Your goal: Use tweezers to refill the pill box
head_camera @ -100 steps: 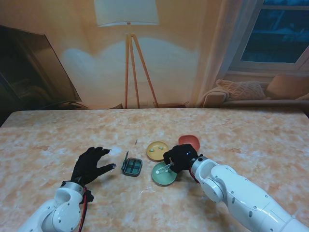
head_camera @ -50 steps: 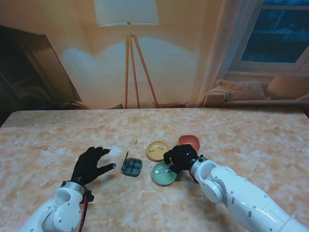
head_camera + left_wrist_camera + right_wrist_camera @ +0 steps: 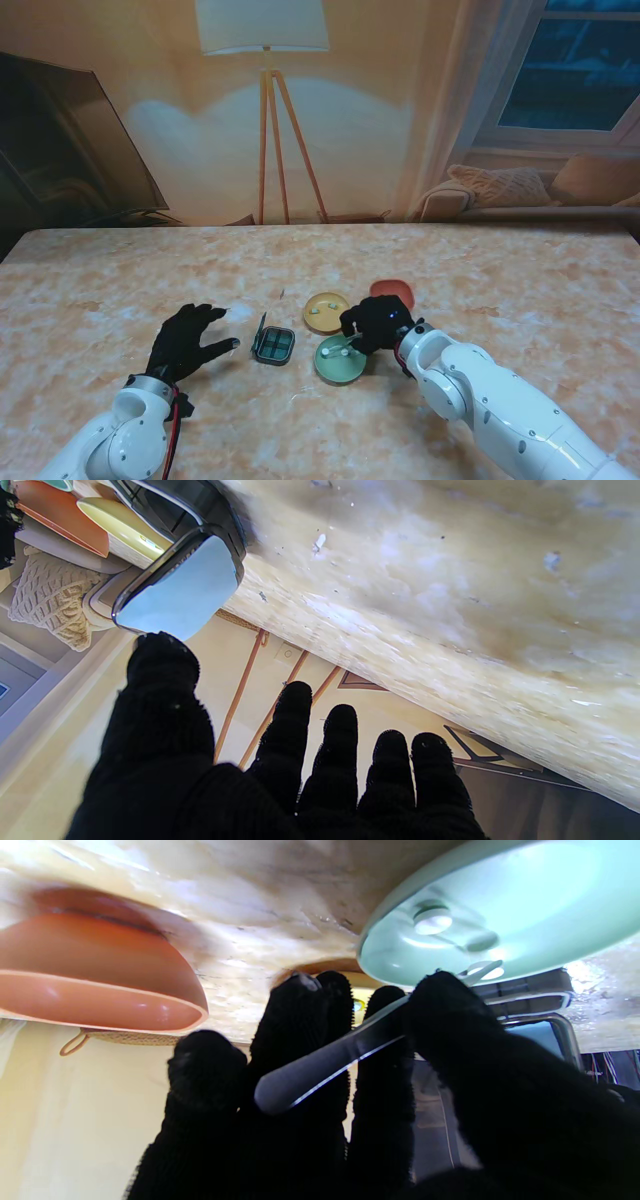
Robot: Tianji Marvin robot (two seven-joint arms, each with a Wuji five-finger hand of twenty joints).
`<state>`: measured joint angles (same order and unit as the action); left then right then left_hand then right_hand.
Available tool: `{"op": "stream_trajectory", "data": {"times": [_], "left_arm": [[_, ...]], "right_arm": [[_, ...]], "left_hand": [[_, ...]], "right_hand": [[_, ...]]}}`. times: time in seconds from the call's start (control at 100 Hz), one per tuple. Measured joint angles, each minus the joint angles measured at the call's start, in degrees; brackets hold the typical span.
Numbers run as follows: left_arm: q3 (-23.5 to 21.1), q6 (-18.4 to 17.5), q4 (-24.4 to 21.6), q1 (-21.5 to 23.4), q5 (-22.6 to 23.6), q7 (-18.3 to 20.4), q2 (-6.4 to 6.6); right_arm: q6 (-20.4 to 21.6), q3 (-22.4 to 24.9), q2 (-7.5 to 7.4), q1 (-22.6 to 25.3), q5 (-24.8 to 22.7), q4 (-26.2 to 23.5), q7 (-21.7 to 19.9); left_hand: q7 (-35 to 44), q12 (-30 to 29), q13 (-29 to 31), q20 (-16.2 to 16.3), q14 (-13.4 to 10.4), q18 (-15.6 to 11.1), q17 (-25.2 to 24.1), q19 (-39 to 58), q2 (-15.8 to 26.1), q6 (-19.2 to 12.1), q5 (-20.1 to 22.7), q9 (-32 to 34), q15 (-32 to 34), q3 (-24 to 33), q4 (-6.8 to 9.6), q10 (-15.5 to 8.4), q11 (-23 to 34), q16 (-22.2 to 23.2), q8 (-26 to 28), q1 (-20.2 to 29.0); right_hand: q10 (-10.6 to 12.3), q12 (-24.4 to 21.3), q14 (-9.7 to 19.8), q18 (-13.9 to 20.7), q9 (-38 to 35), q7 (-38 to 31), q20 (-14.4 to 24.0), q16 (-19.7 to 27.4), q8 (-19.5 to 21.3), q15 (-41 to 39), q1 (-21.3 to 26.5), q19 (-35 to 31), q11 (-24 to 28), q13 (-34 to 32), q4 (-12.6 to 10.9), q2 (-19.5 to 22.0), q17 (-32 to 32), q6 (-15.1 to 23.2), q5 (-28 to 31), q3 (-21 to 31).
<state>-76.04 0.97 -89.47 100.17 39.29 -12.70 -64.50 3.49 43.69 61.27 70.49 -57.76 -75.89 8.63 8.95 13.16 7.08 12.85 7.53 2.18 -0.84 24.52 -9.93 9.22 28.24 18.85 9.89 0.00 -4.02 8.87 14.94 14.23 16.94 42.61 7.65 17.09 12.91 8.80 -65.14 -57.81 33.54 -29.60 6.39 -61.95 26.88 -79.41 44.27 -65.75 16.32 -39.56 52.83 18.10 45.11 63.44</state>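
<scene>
Now the right robot hand (image 3: 375, 323) is curled palm-down over the far edge of the green dish (image 3: 338, 362), its fingers closed on the tweezers (image 3: 345, 1052), whose tips reach over the white pills in that dish. The left robot hand (image 3: 188, 340) hovers above the worktop (image 3: 520, 290) with fingers spread, holding nothing, just left of the open pill box (image 3: 272, 345).

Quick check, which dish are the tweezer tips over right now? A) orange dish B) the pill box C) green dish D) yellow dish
C: the right hand holds the tweezers, and their tips sit over the green dish, next to white pills in it; the yellow dish and orange dish lie farther from me, and the pill box is to the left.
</scene>
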Motion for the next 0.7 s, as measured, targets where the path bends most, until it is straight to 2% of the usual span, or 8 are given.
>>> {"op": "stream_trajectory", "data": {"times": [0.22,0.4,0.58,0.7], "left_arm": [[-0.13,0.10,-0.08,0.06,0.06,0.22,0.01],[-0.14,0.08,-0.08,0.04,0.12,0.31,0.02],[-0.14,0.04,-0.03,0.00,0.12,0.33,0.03],[-0.14,0.03,-0.03,0.01,0.11,0.35,0.03]], "right_arm": [[0.99,3.47,-0.61,2.19,-2.89,-3.51,-1.20],[1.01,3.89,-0.80,2.54,-3.01,-5.39,-0.98],[-0.66,-0.18,-0.67,0.81,-1.06,-5.41,0.85],[-2.08,-3.43,0.10,-0.75,0.61,-4.40,2.86]], "left_hand": [[0.00,0.00,0.00,0.00,0.00,-0.01,0.00,0.00,0.00,0.00,0.00,0.00,0.00,0.00,0.00,0.00,0.00,0.00,0.00,0.00],[0.00,0.01,0.00,0.00,0.00,-0.01,0.00,0.00,0.00,0.00,0.00,0.00,0.00,0.00,0.00,0.00,0.00,0.00,0.00,0.00],[0.00,0.01,0.00,0.00,0.00,-0.01,0.00,0.00,0.00,0.00,0.00,0.00,0.00,0.00,0.00,0.00,0.00,0.00,0.00,0.00],[0.00,0.01,0.00,0.00,0.00,-0.01,0.00,0.00,0.00,0.00,0.00,0.00,0.00,0.00,0.00,0.00,0.00,0.00,0.00,0.00]], "right_hand": [[0.04,0.00,0.01,0.00,-0.45,0.00,0.05,-0.62,0.00,-0.05,0.00,-0.02,0.18,-0.27,0.01,-0.01,0.41,0.00,0.05,0.00],[0.05,0.00,0.08,0.00,-0.49,0.00,0.05,-0.62,0.00,-0.07,-0.02,-0.03,0.63,-0.72,0.02,-0.01,0.95,0.00,0.06,0.00],[0.04,0.00,0.11,0.00,-0.49,0.00,0.06,-0.62,0.00,-0.07,-0.02,-0.03,0.65,-0.77,0.02,-0.01,1.34,0.00,0.06,-0.01],[0.05,0.00,0.12,0.00,-0.49,0.00,0.07,-0.62,0.00,-0.07,-0.02,-0.03,0.65,-0.78,0.02,-0.01,1.38,0.00,0.06,-0.01]]}}
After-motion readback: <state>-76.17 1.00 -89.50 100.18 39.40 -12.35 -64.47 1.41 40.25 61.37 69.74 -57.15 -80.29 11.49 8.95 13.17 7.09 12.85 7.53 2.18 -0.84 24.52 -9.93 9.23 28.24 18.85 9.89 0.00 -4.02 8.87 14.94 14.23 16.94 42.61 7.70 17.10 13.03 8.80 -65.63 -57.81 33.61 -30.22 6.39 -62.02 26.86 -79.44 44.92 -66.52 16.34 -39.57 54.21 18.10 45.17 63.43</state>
